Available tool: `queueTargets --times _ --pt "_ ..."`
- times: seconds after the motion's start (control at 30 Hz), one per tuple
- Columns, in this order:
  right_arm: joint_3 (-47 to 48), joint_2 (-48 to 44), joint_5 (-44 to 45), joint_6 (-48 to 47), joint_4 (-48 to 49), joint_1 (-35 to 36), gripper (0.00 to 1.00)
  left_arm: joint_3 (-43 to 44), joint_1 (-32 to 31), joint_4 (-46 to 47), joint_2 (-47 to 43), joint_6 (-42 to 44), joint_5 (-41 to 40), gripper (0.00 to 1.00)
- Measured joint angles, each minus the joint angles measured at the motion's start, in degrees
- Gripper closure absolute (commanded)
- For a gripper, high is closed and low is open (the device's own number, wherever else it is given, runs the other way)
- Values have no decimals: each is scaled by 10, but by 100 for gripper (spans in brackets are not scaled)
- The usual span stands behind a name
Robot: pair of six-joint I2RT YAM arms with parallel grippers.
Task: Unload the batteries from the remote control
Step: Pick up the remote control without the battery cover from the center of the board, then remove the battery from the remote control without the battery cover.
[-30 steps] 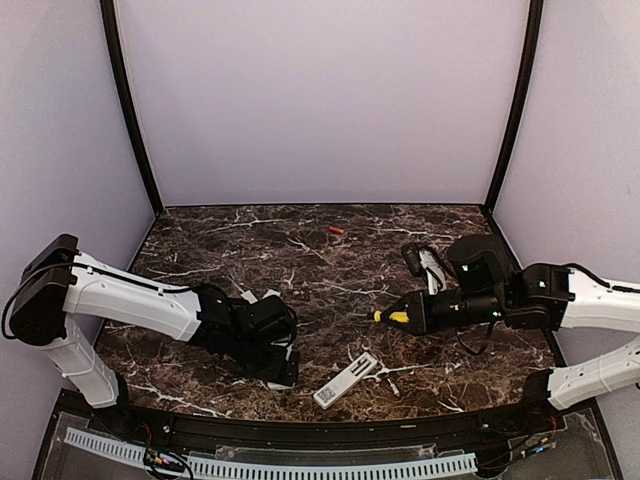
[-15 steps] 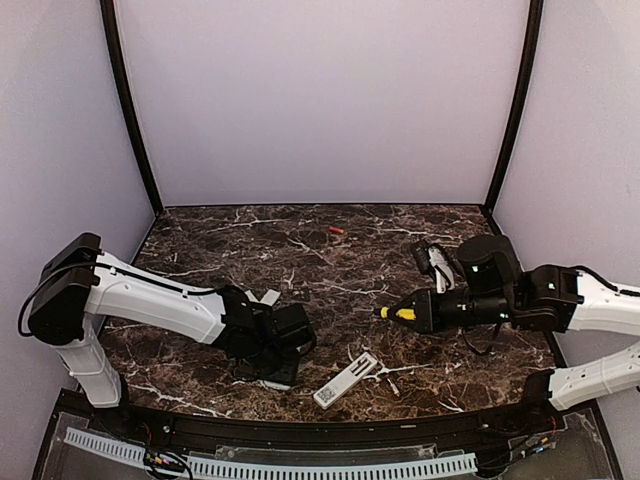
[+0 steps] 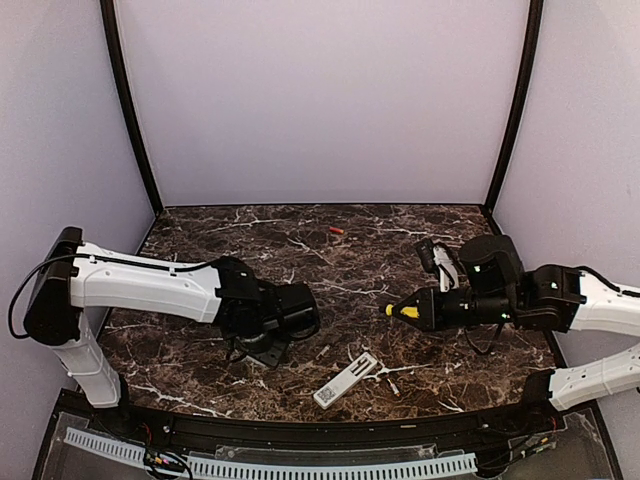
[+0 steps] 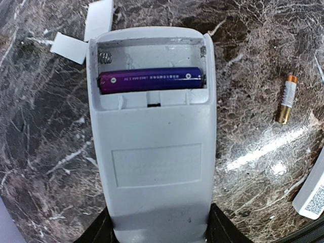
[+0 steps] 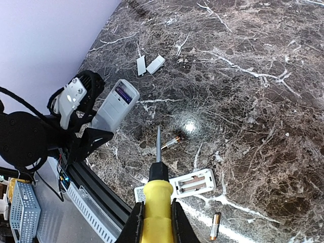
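Observation:
My left gripper (image 4: pixel 158 232) is shut on the lower end of a grey remote (image 4: pixel 152 152) and holds it above the table, back side up, cover off. One purple battery (image 4: pixel 152 81) lies in the lower slot; the upper slot is empty. A loose gold-and-white battery (image 4: pixel 286 99) lies on the table to its right and also shows in the right wrist view (image 5: pixel 170 143). My right gripper (image 5: pixel 155 223) is shut on a yellow-handled screwdriver (image 5: pixel 156 195), its tip in the air above that loose battery. Another battery (image 5: pixel 214 226) lies near the front edge. A reddish battery (image 3: pixel 336 230) lies far back.
A white remote (image 5: pixel 177 186) lies face down with its empty compartment open, near the front edge. Two small flat cover plates (image 5: pixel 141 65) (image 5: pixel 156 63) lie beyond the grey remote. The table's front rail (image 3: pixel 300 425) runs along its near edge.
My left gripper has moved up and away from the front edge with the grey remote in it. My right gripper has drifted slightly right with the screwdriver.

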Motion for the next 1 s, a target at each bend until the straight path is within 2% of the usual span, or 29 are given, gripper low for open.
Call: queueTargets --times 0.1,0.17,0.33,0.47,0.73,1.0 --pt "-2 0 -1 2 3 0 100 9 1 -17 -6 42 -24 57" --pt "-9 0 -3 1 14 0 100 -17 0 10 -23 80 -12 57" --pt "-29 9 -39 -25 34 -1 100 -109 0 110 -91 178 63 58" --pt "-24 30 -83 -54 41 -1 100 -143 0 188 -132 259 134 58" --pt "24 108 -153 -77 34 -1 100 -144 0 259 -111 382 214 62" --pt "59 161 -186 -76 -1 -1 100 -144 0 270 -95 454 223 64"
